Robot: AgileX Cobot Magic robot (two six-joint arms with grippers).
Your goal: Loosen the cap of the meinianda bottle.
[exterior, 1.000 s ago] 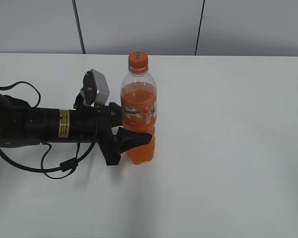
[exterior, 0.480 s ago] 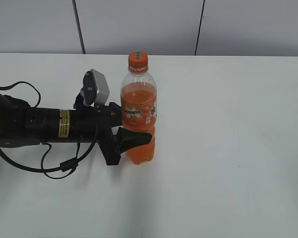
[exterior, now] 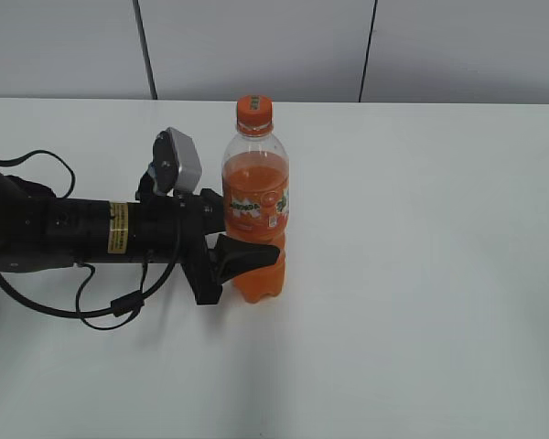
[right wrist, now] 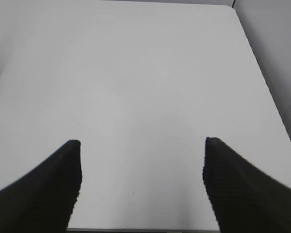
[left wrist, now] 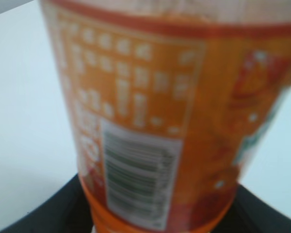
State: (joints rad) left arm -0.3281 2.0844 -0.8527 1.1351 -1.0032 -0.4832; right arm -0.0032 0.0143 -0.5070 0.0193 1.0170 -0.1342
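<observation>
— Where's the meinianda bottle (exterior: 255,206)?

— Standing straight up on the white table (exterior: 421,274), a bit left of the middle, closer to the near edge than the far one. Full of orange drink, with an orange and green label around the middle.

— And the cap (exterior: 254,111)?

— Right on top of the bottle. Small, round, orange. Nothing touching it.

— Anything holding the bottle?

— Yes, the left gripper (exterior: 242,245). Reaches in flat from the left edge, with black jaws squeezed tight on the lower part of the bottle, under the label. Up close in the left wrist view, just the blurry label and barcode of the bottle (left wrist: 150,121), with black jaws hugging it on both sides at the bottom.

— What about the right gripper (right wrist: 142,187)?

— Not seen in the exterior view. In the right wrist view, jaws spread wide apart with nothing between them, only bare white table (right wrist: 136,87) below, near the table's far right corner.

— Anything in the way?

— A grey camera block (exterior: 178,161) on the left arm (exterior: 73,233), just beside the bottle's shoulder, below the cap. Black cables (exterior: 110,306) looping on the table near the left edge, well apart from the bottle. Grey wall panels (exterior: 256,46) behind the far edge.
</observation>
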